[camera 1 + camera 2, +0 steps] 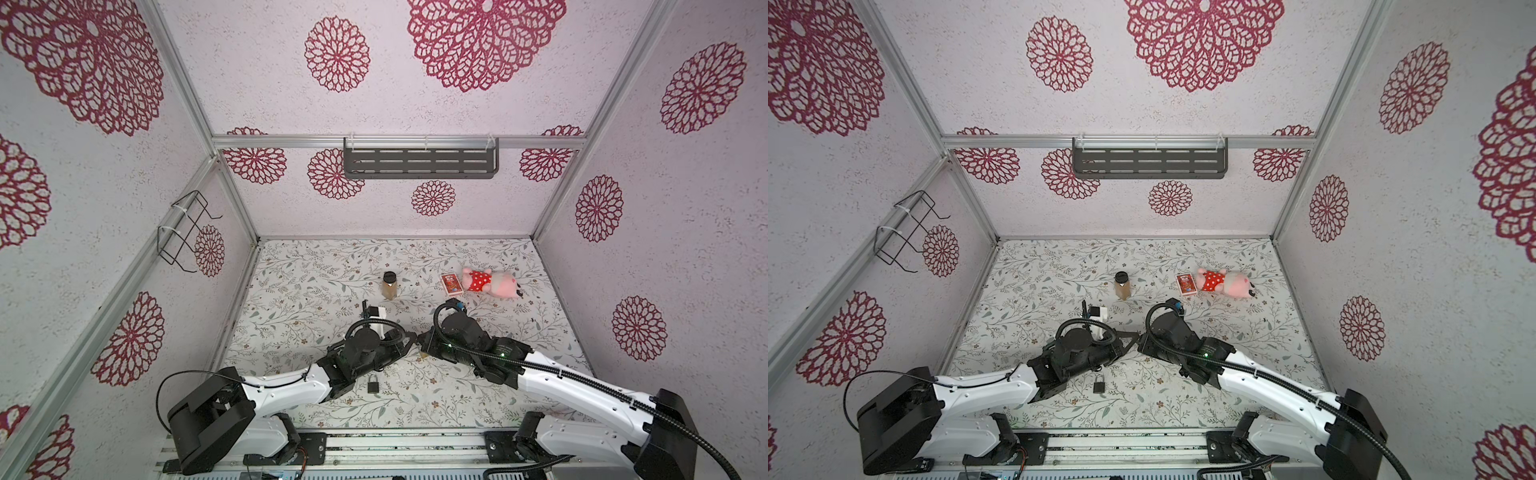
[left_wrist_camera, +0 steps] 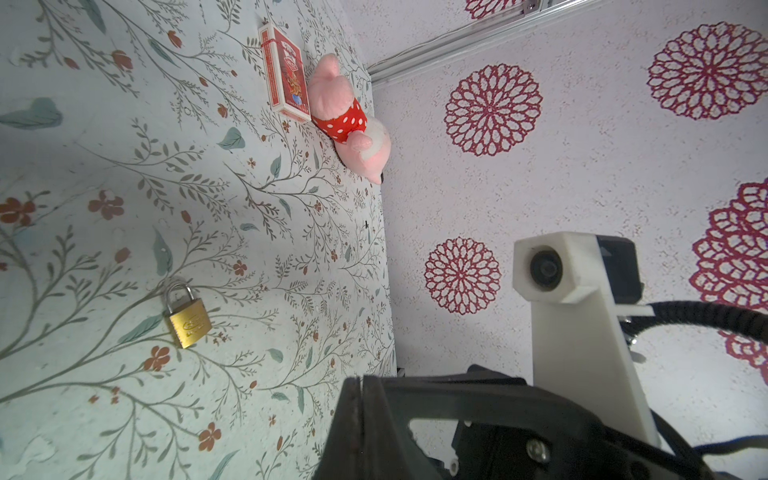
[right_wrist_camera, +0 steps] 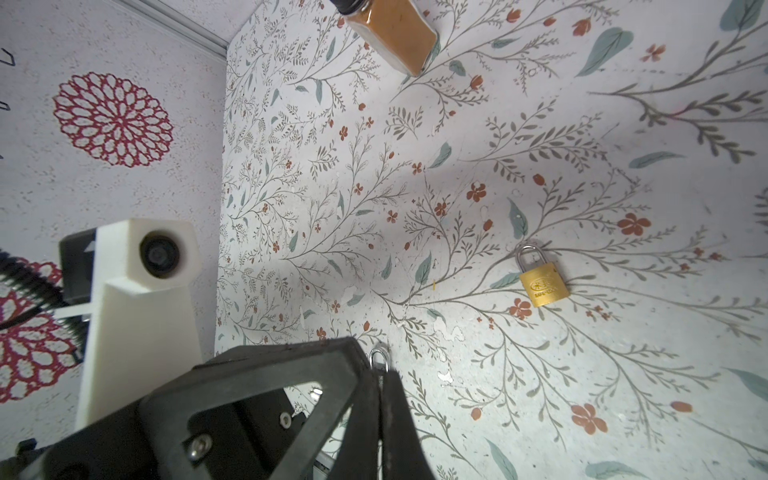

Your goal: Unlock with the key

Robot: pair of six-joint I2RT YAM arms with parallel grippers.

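Two padlocks, one brass, one dark, lying flat on the floral table, shackles seated in the bodies and pointing toward the back wall. Brass one near mid-table, below the grippers; dark one toward the front edge, just beside the left arm's wrist in both top views, touching neither arm.

No key to be made out. Right gripper clamped together, apart from the padlocks. Left gripper pressed together too, tip to tip with the right gripper near mid-table. Cannot tell whether pinching any part of the key. Two arms, both reaching in from the front rail, wrists rolled sideways.

Rest of the count:
- One spice jar, brown powder, black cap, upright, toward back centre.
- One red card box, lying flat, toward back right.
- One pink plush pig in a red dotted dress, lying down, just beside the card box.
- One dark slotted shelf on the back wall.
- One wire rack on the left wall.

Jar, box and plush all well apart from the padlocks and from both grippers.

Room: bare table on the dark padlock's front and right sides, left arm close on its back-left side. Open strip between the gripper tips and the jar. Walls closing left, back and right; arm bases along the front rail.
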